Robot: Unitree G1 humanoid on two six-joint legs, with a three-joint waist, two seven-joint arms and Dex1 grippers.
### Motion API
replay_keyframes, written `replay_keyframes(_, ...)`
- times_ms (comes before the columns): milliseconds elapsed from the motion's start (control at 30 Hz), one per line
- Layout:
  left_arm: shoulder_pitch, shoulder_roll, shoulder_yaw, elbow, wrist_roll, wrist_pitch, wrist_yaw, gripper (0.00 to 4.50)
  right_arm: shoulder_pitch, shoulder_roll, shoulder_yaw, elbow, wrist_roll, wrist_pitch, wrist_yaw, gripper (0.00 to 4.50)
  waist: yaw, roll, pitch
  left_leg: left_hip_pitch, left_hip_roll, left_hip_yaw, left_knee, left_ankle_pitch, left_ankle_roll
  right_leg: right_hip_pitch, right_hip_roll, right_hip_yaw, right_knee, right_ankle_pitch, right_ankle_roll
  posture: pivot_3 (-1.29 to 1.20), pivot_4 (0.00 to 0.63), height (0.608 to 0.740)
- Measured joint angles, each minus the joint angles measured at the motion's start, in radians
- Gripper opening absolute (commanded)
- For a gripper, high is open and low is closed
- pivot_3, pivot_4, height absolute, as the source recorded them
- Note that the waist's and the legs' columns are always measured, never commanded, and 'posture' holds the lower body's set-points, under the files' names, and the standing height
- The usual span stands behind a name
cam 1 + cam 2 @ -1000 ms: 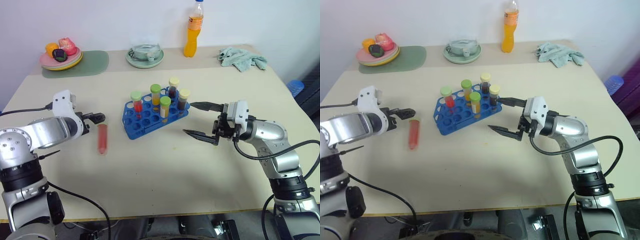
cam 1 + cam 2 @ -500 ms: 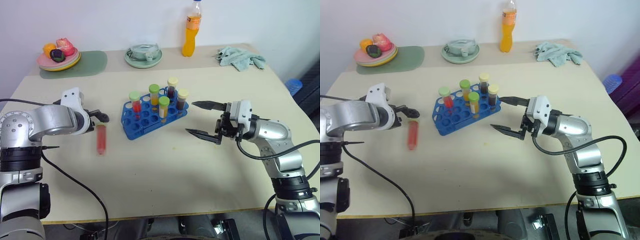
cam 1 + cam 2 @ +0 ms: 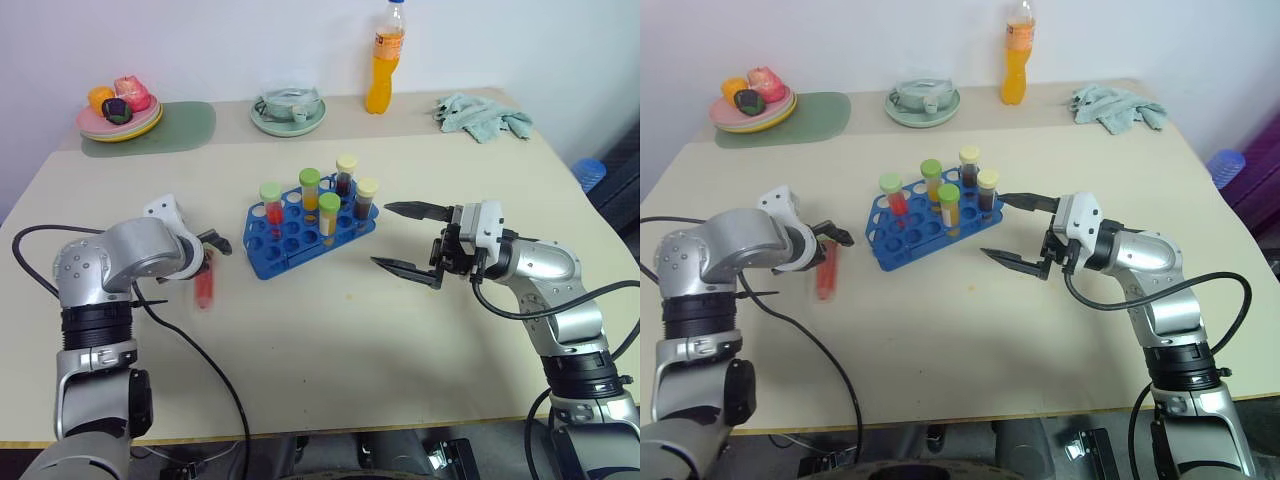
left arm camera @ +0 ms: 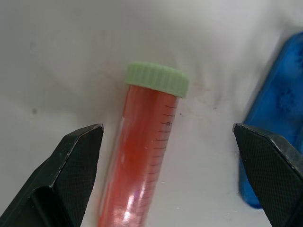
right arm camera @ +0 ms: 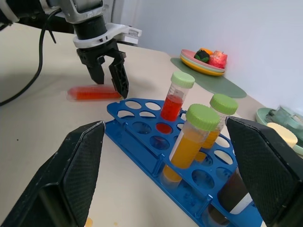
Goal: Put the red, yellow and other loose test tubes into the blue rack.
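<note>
Near the middle of the surface (image 3: 330, 340), head views: the blue rack (image 3: 300, 232) sat angled, with five capped tubes upright in its holes. One loose tube with red liquid (image 3: 205, 283) lay flat on the surface just beside the rack's end, toward the surface's left edge. The left pincer (image 3: 212, 247) hung over the tube's cap end, fingers spread, not touching it as far as I could tell. The right pincer (image 3: 400, 240) sat off the rack's other end, pointing at it, fingers wide apart, holding nothing. Along the far edge: an orange drink bottle (image 3: 386, 62), a crumpled cloth (image 3: 482, 115) toward the far right corner, a pale-green plate (image 3: 289, 112) and a plate of toy food (image 3: 120, 112) on a green mat (image 3: 185, 128) toward the far left corner.

Left wrist view: the red tube (image 4: 144, 161) with its green cap (image 4: 157, 79) lay on the surface between the two spread fingers (image 4: 71, 161), clear of both. An edge of the rack (image 4: 274, 123) showed beside it.

Right wrist view: own fingers (image 5: 75, 165) wide apart, empty. Rack (image 5: 142, 137) straight ahead with red, yellow-orange and dark tubes standing in it. Beyond it the left pincer (image 5: 110, 75) pointed down over the lying red tube (image 5: 92, 93).
</note>
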Motion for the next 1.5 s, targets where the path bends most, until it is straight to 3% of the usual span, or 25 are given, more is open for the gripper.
replay_keyframes(267, 0.000, -0.017, 0.011, -0.005, 0.000, -0.067, 0.026, 4.50, 0.000, 0.002, 0.001, 0.006, 0.000, 0.000, 0.000, 4.16, 0.000, 0.000, 0.000, 0.000, 0.000, 0.000, 0.000, 0.000, 0.000, 0.000, 0.000, 0.000, 0.000, 0.000, 0.000, 0.00, 0.150, 0.740)
replay_keyframes(367, 0.000, -0.010, 0.006, -0.003, 0.000, -0.075, 0.027, 3.69, 0.000, 0.003, 0.001, 0.006, 0.000, 0.000, -0.001, 4.22, 0.000, 0.000, 0.000, 0.000, 0.000, 0.000, 0.000, 0.000, 0.000, 0.000, 0.000, 0.000, 0.000, 0.000, 0.000, 0.00, 0.150, 0.740)
replay_keyframes(567, -0.013, 0.009, 0.002, -0.005, -0.014, -0.077, 0.028, 0.80, 0.000, 0.004, 0.001, 0.006, 0.000, 0.003, -0.003, 4.22, 0.001, 0.000, -0.001, 0.000, 0.000, 0.000, 0.000, 0.000, 0.000, 0.000, 0.000, 0.000, 0.000, 0.000, 0.000, 0.00, 0.150, 0.740)
replay_keyframes(1100, 0.026, -0.016, 0.036, -0.031, -0.016, -0.022, 0.029, 0.80, -0.003, 0.020, 0.013, 0.034, -0.006, 0.002, 0.009, 4.22, 0.003, -0.001, -0.002, 0.000, 0.000, 0.000, 0.001, 0.000, 0.000, 0.001, 0.000, 0.000, 0.000, 0.000, 0.000, 0.00, 0.150, 0.740)
replay_keyframes(1200, 0.029, -0.006, 0.034, -0.050, -0.016, -0.005, 0.021, 0.05, -0.012, 0.021, 0.015, 0.044, -0.007, -0.002, 0.014, 4.22, 0.000, -0.001, -0.002, 0.000, 0.000, 0.000, 0.001, 0.000, 0.000, 0.000, 0.000, 0.000, 0.000, 0.000, 0.000, 0.00, 0.150, 0.740)
replay_keyframes(1467, 0.038, 0.105, -0.023, -0.081, -0.016, 0.075, -0.213, 0.05, -0.027, 0.022, 0.020, 0.053, -0.007, -0.004, 0.027, 4.22, 0.000, -0.001, -0.002, 0.000, 0.000, 0.001, 0.000, 0.000, 0.000, 0.000, 0.000, 0.000, 0.000, 0.000, 0.000, 0.00, 0.150, 0.740)
replay_keyframes(1500, 0.041, 0.134, -0.045, -0.082, -0.016, 0.089, -0.254, 0.29, -0.029, 0.022, 0.021, 0.053, -0.007, -0.005, 0.027, 4.22, -0.001, -0.001, -0.002, 0.000, 0.000, 0.001, 0.000, 0.000, 0.000, 0.000, 0.000, 0.000, 0.000, 0.000, 0.000, 0.00, 0.150, 0.740)
